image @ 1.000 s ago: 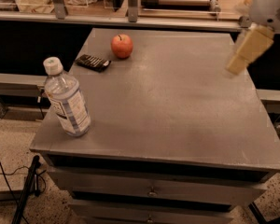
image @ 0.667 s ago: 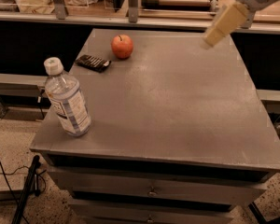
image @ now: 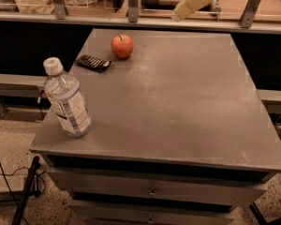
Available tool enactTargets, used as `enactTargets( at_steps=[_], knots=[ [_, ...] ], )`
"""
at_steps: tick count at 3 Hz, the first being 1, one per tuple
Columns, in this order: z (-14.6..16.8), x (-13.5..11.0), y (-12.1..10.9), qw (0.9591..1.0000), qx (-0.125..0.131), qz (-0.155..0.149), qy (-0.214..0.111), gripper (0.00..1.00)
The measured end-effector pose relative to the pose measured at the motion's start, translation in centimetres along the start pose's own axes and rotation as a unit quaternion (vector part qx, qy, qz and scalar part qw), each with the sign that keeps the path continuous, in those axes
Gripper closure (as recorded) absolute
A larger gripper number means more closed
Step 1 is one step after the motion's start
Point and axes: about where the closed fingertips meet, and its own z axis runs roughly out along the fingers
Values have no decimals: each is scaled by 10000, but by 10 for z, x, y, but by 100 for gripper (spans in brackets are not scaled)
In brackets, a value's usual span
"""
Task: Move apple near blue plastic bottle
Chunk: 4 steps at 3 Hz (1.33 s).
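The red-orange apple (image: 122,46) sits at the far left of the grey table (image: 178,107). The blue plastic bottle (image: 66,99), clear with a white cap and blue-and-white label, stands upright at the table's near left corner, well apart from the apple. My gripper (image: 193,2) is a pale yellowish shape at the top of the view, above the table's far edge and to the right of the apple, touching nothing.
A flat black ridged remote-like thing (image: 93,63) lies just left and in front of the apple. A counter with metal posts (image: 133,3) runs behind the table. Drawers (image: 152,191) are under the tabletop.
My gripper has moved from the right side of the table up and to the left, toward the far edge. The apple, bottle and black thing have not moved.
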Motion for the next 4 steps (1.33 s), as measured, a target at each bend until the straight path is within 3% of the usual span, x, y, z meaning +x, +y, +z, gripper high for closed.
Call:
enactTargets(
  at_steps=[1, 2, 3, 4],
  knots=[
    [-4, 4, -9, 9992, 244, -146, 267, 0],
    [14, 2, -3, 9997, 52, 197, -112, 0],
    [44, -7, 8, 9944, -141, 755, -724, 0],
    [71, -19, 15, 9843, -52, 1177, -1317, 0]
  ],
)
